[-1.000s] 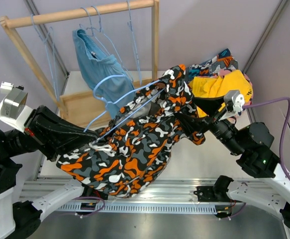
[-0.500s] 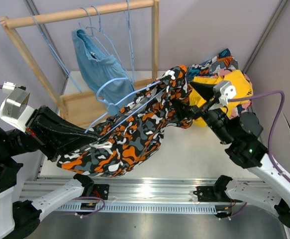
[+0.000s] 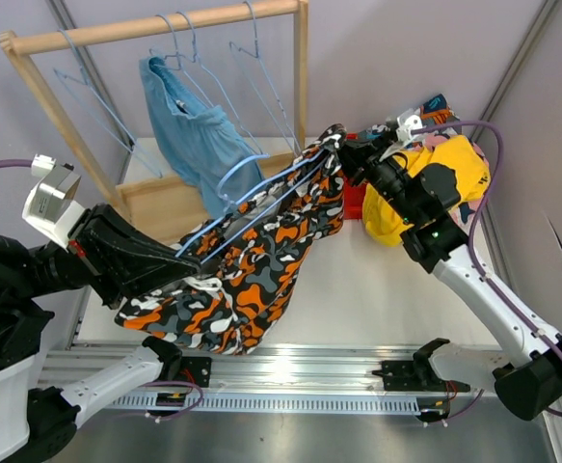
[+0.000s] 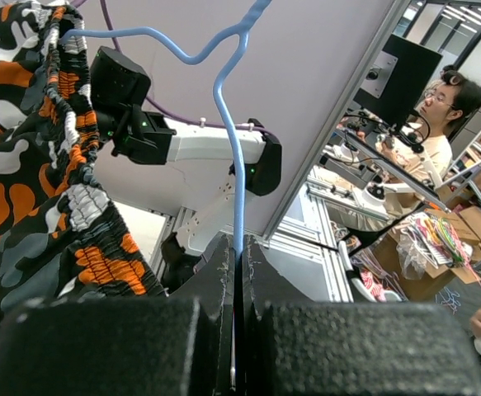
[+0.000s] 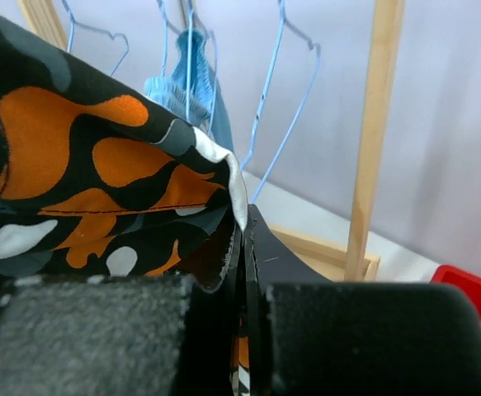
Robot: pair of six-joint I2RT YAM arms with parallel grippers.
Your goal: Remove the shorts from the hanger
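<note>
The black-orange-white blotched shorts point(image 3: 261, 260) hang stretched over a light blue wire hanger point(image 3: 225, 183) between my two arms, above the table. My left gripper point(image 3: 186, 262) is shut on the hanger's wire point(image 4: 233, 148) at the lower left; the shorts' gathered waistband point(image 4: 25, 165) runs beside it. At the upper right, my right gripper point(image 3: 343, 154) is shut on the shorts' edge point(image 5: 75, 165), the cloth pinched between its fingers point(image 5: 266, 247). Plain light blue shorts point(image 3: 199, 135) hang on another hanger on the rack.
A wooden rack point(image 3: 155, 29) with several empty blue hangers stands at the back left, above a wooden base point(image 3: 155, 207). Yellow shorts point(image 3: 444, 169) lie heaped with patterned ones at the back right, beside a red object point(image 3: 353, 203). A metal rail point(image 3: 290, 371) runs along the near edge.
My right gripper has swung up and left to the shorts' far edge and closed on it. The shorts still hang above the table. My left gripper keeps its hold on the hanger.
</note>
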